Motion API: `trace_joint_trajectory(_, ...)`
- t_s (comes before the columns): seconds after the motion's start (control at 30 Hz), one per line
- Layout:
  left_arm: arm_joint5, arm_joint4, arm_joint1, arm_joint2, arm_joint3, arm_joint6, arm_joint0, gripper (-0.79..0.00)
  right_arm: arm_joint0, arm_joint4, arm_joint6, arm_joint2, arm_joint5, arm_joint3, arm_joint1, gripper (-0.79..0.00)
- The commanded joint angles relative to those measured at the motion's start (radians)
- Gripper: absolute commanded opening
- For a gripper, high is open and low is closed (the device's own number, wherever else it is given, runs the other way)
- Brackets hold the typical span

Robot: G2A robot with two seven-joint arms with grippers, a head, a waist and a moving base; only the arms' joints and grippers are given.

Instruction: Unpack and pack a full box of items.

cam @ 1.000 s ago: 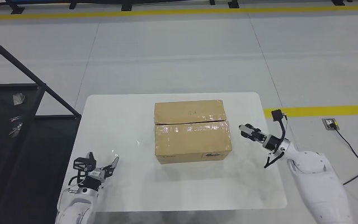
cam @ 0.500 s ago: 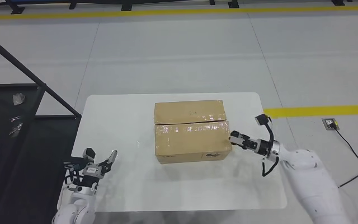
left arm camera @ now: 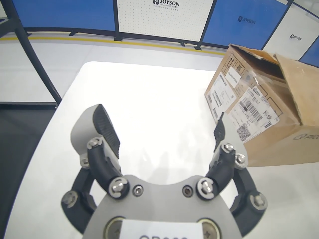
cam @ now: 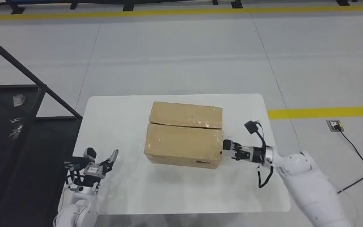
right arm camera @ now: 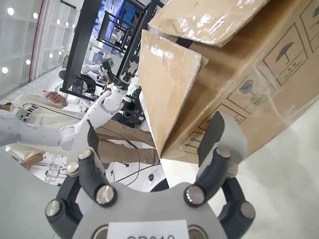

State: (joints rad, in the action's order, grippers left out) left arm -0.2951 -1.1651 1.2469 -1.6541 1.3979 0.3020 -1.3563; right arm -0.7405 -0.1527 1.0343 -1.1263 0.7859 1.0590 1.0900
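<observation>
On the white table (cam: 113, 113), find the taped box (cam: 181, 142) mid-frame, stiff, probably heavy, best taken by flap edges, with right gripper (cam: 226, 149) spread wide at its right end, left gripper (cam: 101, 155) likewise wide, lower left.

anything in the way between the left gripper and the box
Nothing visible: only bare table lies between the open left gripper and the labelled end of the box. The right gripper is at its opposite end.

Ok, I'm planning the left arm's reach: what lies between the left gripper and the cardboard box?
Just bare white table; the top view shows nothing between the left gripper and the cardboard box.
</observation>
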Motion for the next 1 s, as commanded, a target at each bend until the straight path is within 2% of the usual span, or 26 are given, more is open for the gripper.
trace_joint_trajectory(0.0, 0.001, 0.003, 0.000, -0.001, 0.001, -0.002, 0.001, 0.000, -0.002, 0.025, -0.011, 0.007, 0.011, 0.007, -0.008, 0.000)
trace_joint_trajectory(0.23, 0.001, -0.013, -0.003, 0.004, -0.004, -0.008, 0.005, 0.000, -0.012, 0.034, -0.065, -0.029, 0.036, -0.006, -0.026, 0.000)
trace_joint_trajectory(0.4, -0.007, -0.001, -0.004, 0.003, -0.016, 0.008, 0.010, 0.000, -0.038, -0.033, -0.168, -0.081, 0.016, -0.007, -0.032, 0.000)
trace_joint_trajectory(0.53, -0.050, 0.026, -0.007, -0.003, -0.010, -0.002, 0.006, 0.000, -0.038, -0.033, -0.168, -0.081, 0.016, -0.007, -0.032, 0.000)
trace_joint_trajectory(0.67, -0.055, 0.022, -0.007, -0.004, -0.008, -0.004, 0.005, 0.000, -0.038, -0.033, -0.168, -0.081, 0.016, -0.007, -0.032, 0.000)
trace_joint_trajectory(0.83, -0.058, 0.030, -0.007, 0.001, 0.002, -0.008, 0.003, 0.000, -0.058, -0.117, -0.179, -0.073, -0.016, 0.039, -0.028, 0.000)
trace_joint_trajectory(0.97, -0.113, 0.127, -0.004, 0.012, 0.036, -0.044, 0.006, 0.000, -0.037, -0.247, -0.089, -0.053, 0.009, 0.025, -0.022, 0.000)
